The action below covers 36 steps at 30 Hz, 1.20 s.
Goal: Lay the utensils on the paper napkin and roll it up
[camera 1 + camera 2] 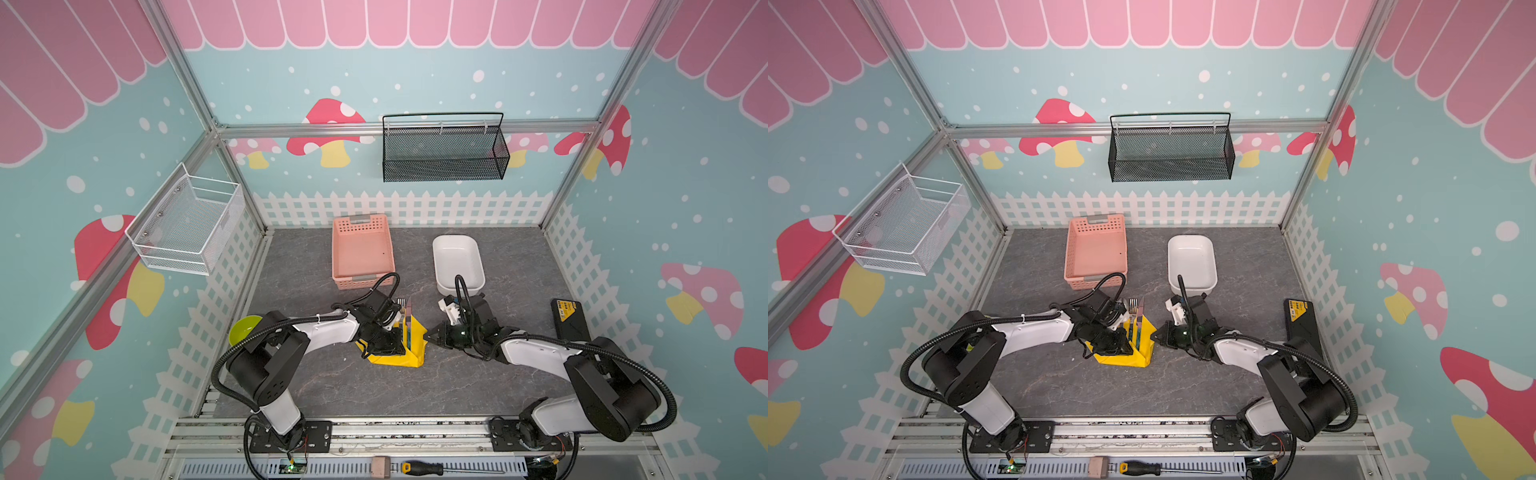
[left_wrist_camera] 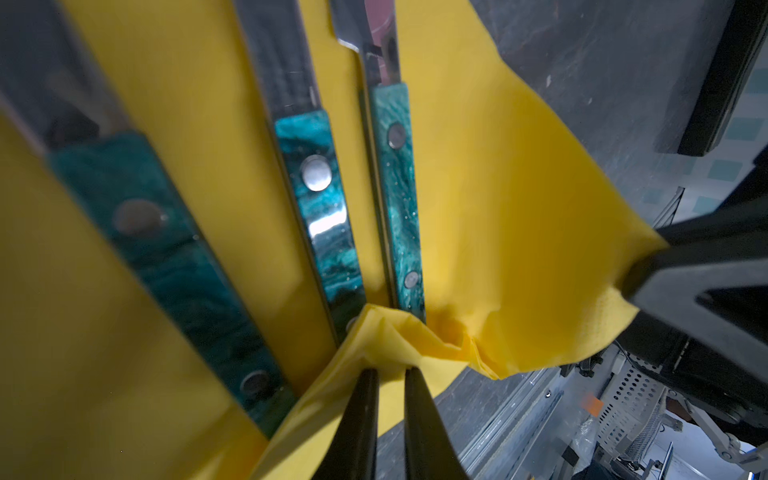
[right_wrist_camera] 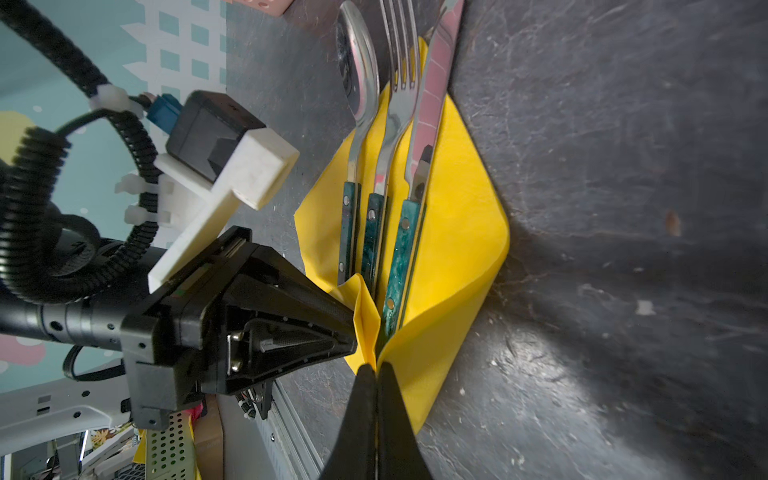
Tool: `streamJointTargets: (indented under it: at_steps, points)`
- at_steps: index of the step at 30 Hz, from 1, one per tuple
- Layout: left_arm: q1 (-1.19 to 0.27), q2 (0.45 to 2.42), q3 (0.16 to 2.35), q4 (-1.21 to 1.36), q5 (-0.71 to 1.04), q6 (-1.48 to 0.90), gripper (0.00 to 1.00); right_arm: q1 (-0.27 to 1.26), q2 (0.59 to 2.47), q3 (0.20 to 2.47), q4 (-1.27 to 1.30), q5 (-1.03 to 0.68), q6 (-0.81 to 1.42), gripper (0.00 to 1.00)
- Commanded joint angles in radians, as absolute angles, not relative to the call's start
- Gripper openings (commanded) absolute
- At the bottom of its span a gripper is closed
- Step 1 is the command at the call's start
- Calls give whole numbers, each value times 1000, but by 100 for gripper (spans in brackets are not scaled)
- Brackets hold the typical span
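The utensils (image 3: 395, 174) lie side by side on the paper napkin (image 3: 461, 232), near the middle of the tabletop (image 1: 457, 374) and just in front of the pink basket (image 1: 363, 253). Their long axes run front to back, almost parallel. The teal handles sit on the yellow paper nearer the arms. The metal heads point toward the basket and reach past the napkin's far edge onto the bare tabletop. The spoon (image 3: 361, 83) lies leftmost, the fork (image 3: 399, 83) in the middle, and the knife (image 3: 436, 83) on the right, as the right wrist view shows.

The napkin is no longer flat: its near side is pulled up and bunched around the handle ends. The left pincer (image 2: 390, 382) is clamped on a fold of the paper right at the handle tips. The right pincer (image 3: 376, 370) has its fingers pressed together on the napkin's right edge, lifting that flap beside the knife. A white dish (image 1: 457, 262) stands to the right of the basket, well apart from the napkin.
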State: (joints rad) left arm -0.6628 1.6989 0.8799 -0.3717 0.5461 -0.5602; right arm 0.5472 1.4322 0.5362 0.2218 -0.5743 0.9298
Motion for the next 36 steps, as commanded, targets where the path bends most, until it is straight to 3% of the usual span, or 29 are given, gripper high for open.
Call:
streamJointTargets:
  at_steps: [1, 30, 36]
  points:
    - [-667, 1724, 892, -378, 539, -539, 17, 576, 1460, 573, 228, -545, 967, 0]
    - [-667, 1697, 877, -392, 526, -532, 16, 727, 1638, 726, 323, -522, 1055, 0]
    - [-666, 1656, 884, -411, 514, -531, 17, 726, 1585, 708, 206, -437, 997, 0]
